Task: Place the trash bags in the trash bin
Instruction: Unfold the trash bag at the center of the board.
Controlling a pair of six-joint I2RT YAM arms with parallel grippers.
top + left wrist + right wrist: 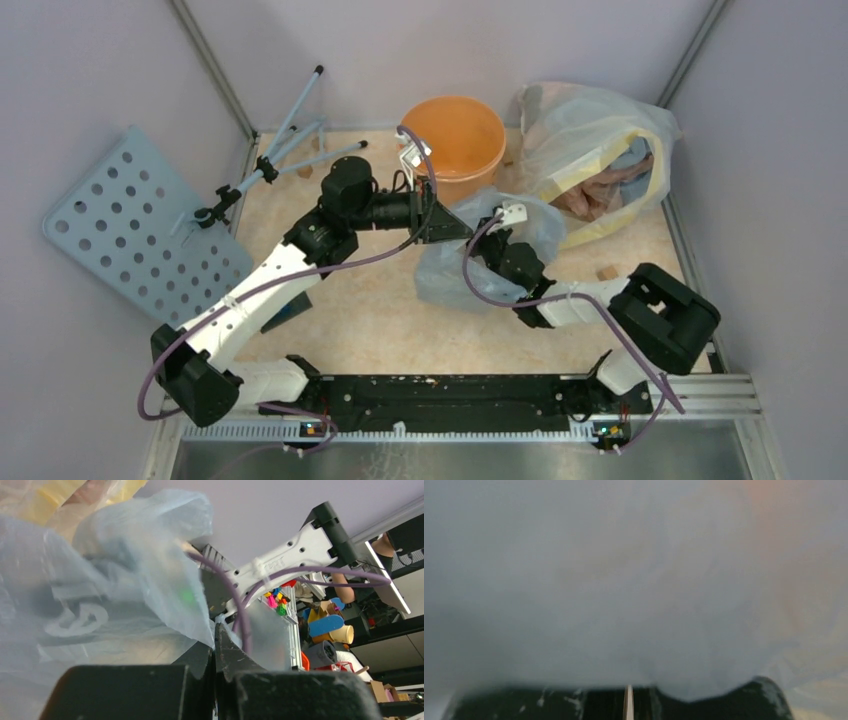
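The thin crinkly grey-bluish plastic trash bag (450, 275) is gripped from both sides, its edge pinched by the left gripper (452, 226) and its folds by the closed right gripper (497, 243), with the round orange plastic bin (455, 135) just beyond, nearer the left arm.

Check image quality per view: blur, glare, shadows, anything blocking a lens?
Top external: sharp, evenly lit, soft shadows, little glare. Left wrist: trash bag close and soft, background sharp, left hand dark. Right wrist: the bag over the lens, milky blur, only the right hand visible.
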